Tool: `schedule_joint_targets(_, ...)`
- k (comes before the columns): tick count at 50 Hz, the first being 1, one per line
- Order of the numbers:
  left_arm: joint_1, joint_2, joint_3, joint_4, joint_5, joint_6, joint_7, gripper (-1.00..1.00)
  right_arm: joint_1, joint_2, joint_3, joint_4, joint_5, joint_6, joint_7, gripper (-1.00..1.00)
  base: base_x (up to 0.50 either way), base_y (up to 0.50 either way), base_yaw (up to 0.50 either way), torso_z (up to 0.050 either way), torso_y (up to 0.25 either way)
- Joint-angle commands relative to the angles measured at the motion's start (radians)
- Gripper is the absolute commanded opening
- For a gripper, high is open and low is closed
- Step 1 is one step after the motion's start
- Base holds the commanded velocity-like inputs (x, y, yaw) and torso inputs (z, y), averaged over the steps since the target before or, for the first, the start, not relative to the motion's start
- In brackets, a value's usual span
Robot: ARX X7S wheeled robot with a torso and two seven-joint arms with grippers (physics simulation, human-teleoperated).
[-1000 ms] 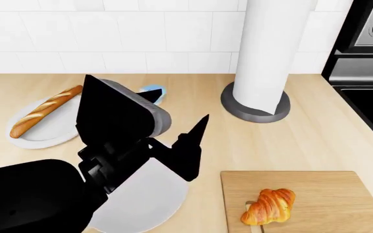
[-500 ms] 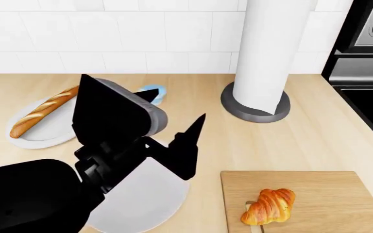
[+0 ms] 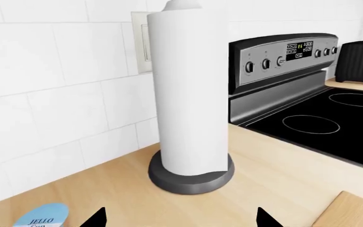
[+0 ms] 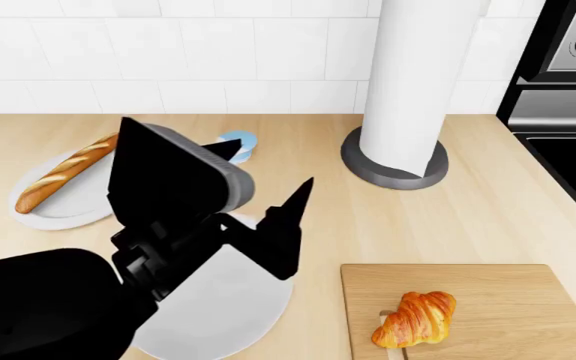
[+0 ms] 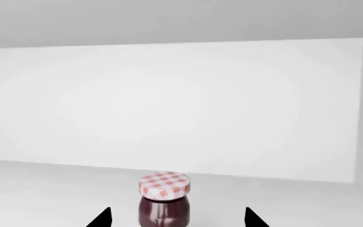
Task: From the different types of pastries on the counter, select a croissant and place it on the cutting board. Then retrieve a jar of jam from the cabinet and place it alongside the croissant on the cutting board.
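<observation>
The croissant (image 4: 415, 319) lies on the cutting board (image 4: 508, 296) at the front right of the counter (image 4: 448, 217). The baguette (image 4: 63, 171) lies on a white plate at the left. My left gripper (image 4: 271, 166) is open and empty above the counter's middle; in the left wrist view (image 3: 181, 222) only its two fingertips show, wide apart. My right gripper (image 5: 176, 221) is open inside a white cabinet. The jar of jam (image 5: 163, 201) stands upright on the shelf just ahead, centred between the fingertips and untouched. The right gripper is out of the head view.
A paper towel roll (image 4: 406, 90) on a dark base stands at the back. A blue-and-white cup (image 4: 238, 142) sits behind my left gripper. A second white plate (image 4: 233, 307) lies under the left arm. The stove (image 4: 568, 112) borders the counter on the right.
My left gripper has drifted slightly to the left in the head view, still open. The croissant has not moved.
</observation>
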Motion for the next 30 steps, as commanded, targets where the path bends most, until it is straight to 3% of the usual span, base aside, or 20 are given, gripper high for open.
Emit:
schedule_joint_targets(1, 0.012, -0.021, -0.011, 0.008, -0.007, 0.008, 0.001, 1.00, 0.000, 0.004, 0.015, 0.123, 0.030, -0.155, 0.055, 1.00, 0.00, 0.00, 0.00, 0.000, 0.000)
schedule_joint_targets(30, 0.023, -0.032, -0.002, 0.002, 0.012, 0.021, 0.020, 1.00, 0.000, -0.020, 0.039, 0.397, 0.106, -0.340, 0.125, 1.00, 0.00, 0.00, 0.00, 0.000, 0.000)
